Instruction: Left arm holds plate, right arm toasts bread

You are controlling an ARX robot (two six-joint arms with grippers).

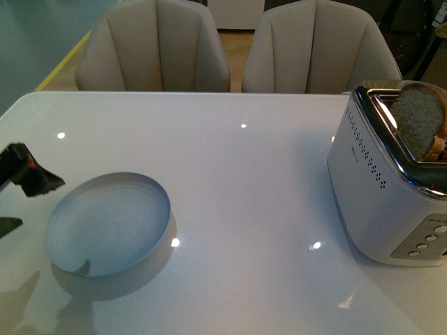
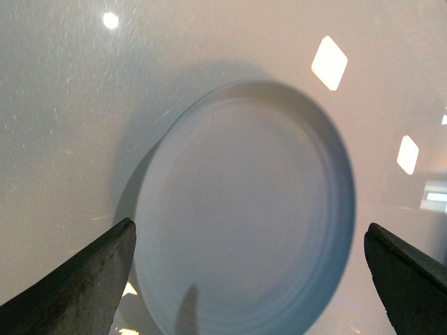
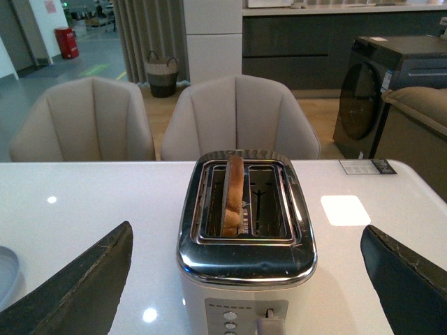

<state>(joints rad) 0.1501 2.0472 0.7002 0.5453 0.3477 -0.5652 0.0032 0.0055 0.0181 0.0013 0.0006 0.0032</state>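
From my station I see the plate (image 1: pixel 108 227) lying flat on the white table (image 1: pixel 237 174) at the near left, bare of any food; the left gripper (image 1: pixel 15 192) sits at the left edge of the front view, just beside the plate's rim but apart from it, its black fingers (image 1: pixel 31 178) showing a red mark; in the left wrist view the plate (image 2: pixel 244 209) lies between the two dark fingertips (image 2: pixel 84 279), the jaws spread wide to either side of it and closing on nothing; the toaster (image 1: pixel 391 181), white-bodied with a chrome top, stands at the right side of the table, well apart from the plate; the bread (image 1: pixel 418 125) stands upright in one slot, its rounded top poking above the chrome; in the right wrist view the slice (image 3: pixel 233 192) shows edge-on in the toaster's (image 3: pixel 244 258) left slot, the other slot holding nothing; the right gripper (image 3: pixel 244 293) hangs on the near side of the toaster, facing it, jaws spread wide with both fingertips (image 3: pixel 80 283) clear of it; two beige chairs (image 1: pixel 154 49) stand at the table's far side.
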